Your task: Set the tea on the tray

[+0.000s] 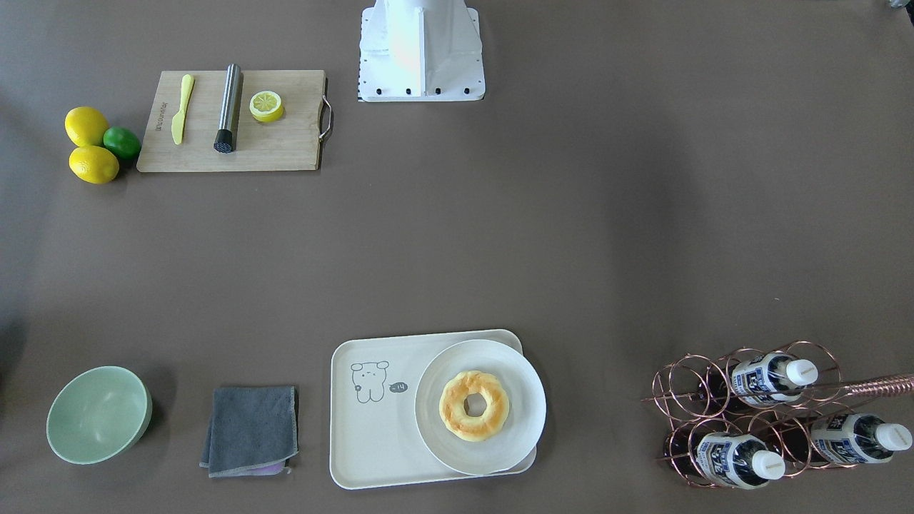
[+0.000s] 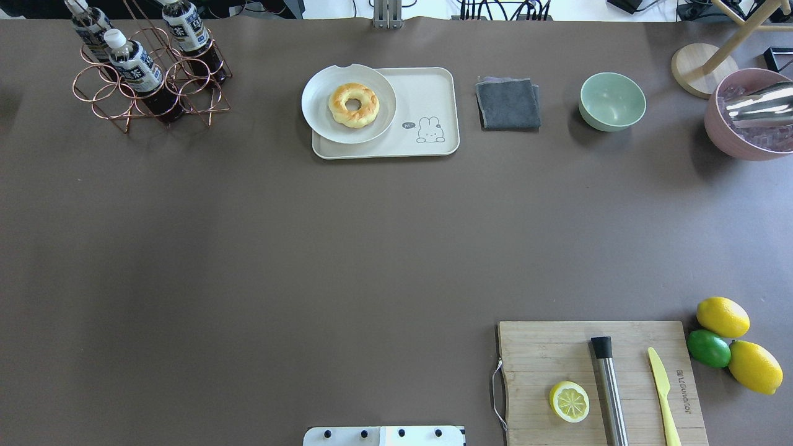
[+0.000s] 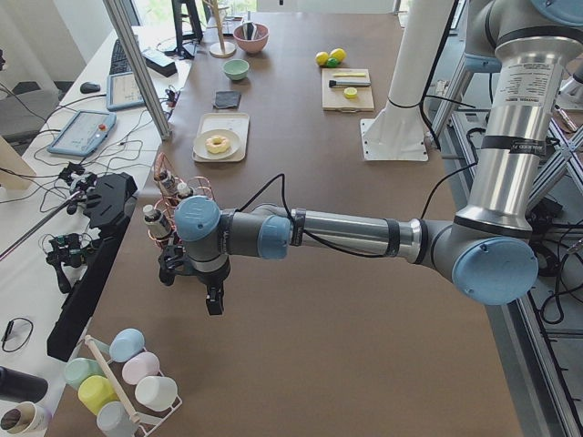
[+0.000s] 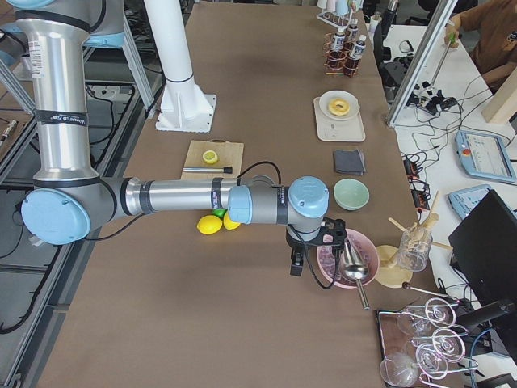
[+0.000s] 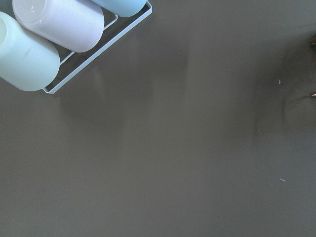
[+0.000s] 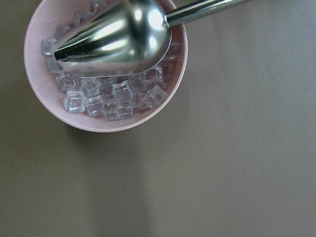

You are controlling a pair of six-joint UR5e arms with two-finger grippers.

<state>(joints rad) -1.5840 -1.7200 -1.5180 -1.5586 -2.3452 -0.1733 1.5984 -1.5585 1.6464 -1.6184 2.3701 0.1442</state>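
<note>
While the tea [image 3: 155,221] sits near the left hand [image 3: 215,305] — off the tray [image 3: 230,121] — its grip cannot be told.

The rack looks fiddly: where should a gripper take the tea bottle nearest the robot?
Grip the tea bottle on its labelled shoulder below the white cap, coming from the cap end. The copper wire rack rings its lower body, so it likely slides out along its tilt.

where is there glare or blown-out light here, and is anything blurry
Right wrist view: strong mirror glare on the metal scoop over the ice bowl. Front-facing view: the robot base is blown out to near white. Left wrist view: the pastel cups look slightly soft, close to the lens. Overhead view: even light, only faint shadows on the table.
</note>
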